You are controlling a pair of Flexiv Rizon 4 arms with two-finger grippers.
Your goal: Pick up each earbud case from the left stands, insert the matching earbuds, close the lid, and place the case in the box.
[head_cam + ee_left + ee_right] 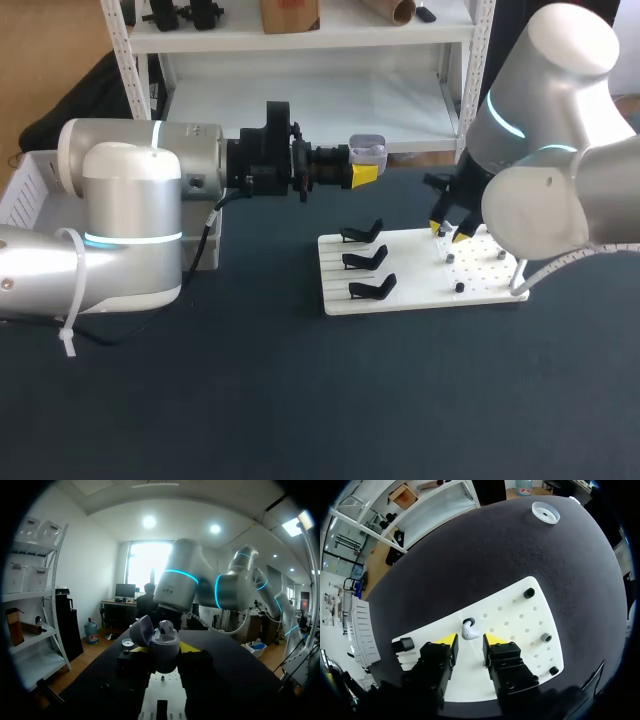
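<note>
1. My left gripper (pixel 365 166) reaches out level from the left, well above the table, and it is clamped on the earbud case (pixel 367 148). In the left wrist view a yellow tip presses each side of it.
2. The case is pale lavender-grey and its lid (pixel 142 630) is flipped open, tilted off to one side.
3. A rounded pale knob (pixel 166 627) stands up in the case's open mouth. I cannot tell for sure whether it is an earbud.
4. The case hangs in the air, above and a little left of the white board (pixel 420 290), touching nothing but my fingers.
5. My right gripper (pixel 469 643) comes in from the right and is low over the board's right half. Its fingers are spread apart and holding nothing.
6. A white earbud (pixel 469 631) sits on its black holder just ahead of those two yellow tips, in line with the gap between them. I see a sliver of board on either side of it, so there is no contact.
7. Three black stands (pixel 364 258) line the board's left part in a near-to-far row.
8. Small black pegs (pixel 529 593) dot the board beyond the right gripper.
9. The white slatted box (pixel 22 195) sits at the far left of the table, mostly behind my left arm. I cannot see what is in it.
10. A white ring (pixel 546 512) lies on the dark table, well apart from the board.
</note>
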